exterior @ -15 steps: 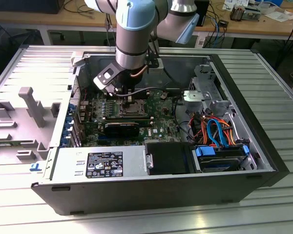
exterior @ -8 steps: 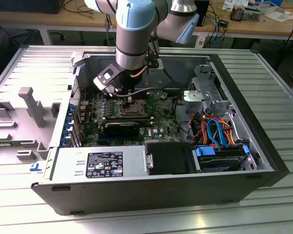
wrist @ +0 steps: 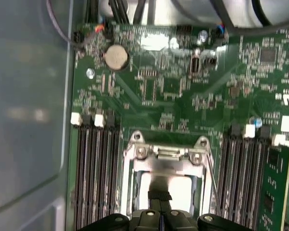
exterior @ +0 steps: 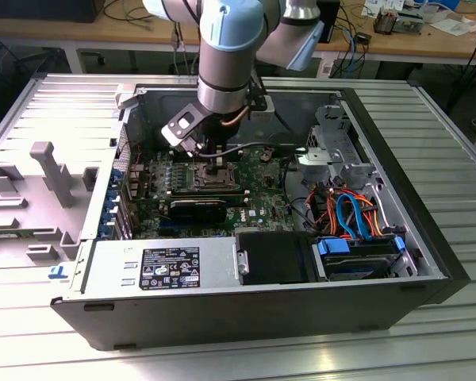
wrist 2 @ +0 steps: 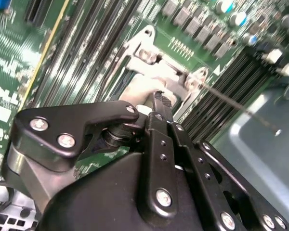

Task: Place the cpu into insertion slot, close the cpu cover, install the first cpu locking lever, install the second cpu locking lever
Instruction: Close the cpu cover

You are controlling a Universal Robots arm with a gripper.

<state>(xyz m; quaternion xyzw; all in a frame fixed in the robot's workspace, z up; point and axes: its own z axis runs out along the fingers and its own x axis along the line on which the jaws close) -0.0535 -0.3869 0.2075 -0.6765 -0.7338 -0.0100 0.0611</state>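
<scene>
gripper (wrist: 159,196) sits low over the middle of the insertion slot (exterior: 192,179) inside the open pc case (exterior: 222,317). jaws drawn narrow, tips together, nothing visible pinched between them

cpu (wrist: 180,191) looks to be lying flat in the slot. its pale metal top shows through the window of the cpu cover (wrist: 166,154), which lies down over it in the first wrist view. in the second wrist view one fingertip (wrist 2: 162,98) is at or just above that pale top, can't tell if touching. thin locking lever (wrist 2: 241,109) stands free off the side of the socket, not latched by the look of it

handling, my read:
- cpu: light, stiff, flat, smooth on top, delicate underneath. take by opposite edges only, no tilt, no force
- cover: thin springy sheet metal on a hinge. push on the frame, not the chip
- lever: stiff wire, take it near the free end

writing: white print on the green board (wrist: 159,86), sticker on the power supply (exterior: 170,267). nothing I can read off
</scene>
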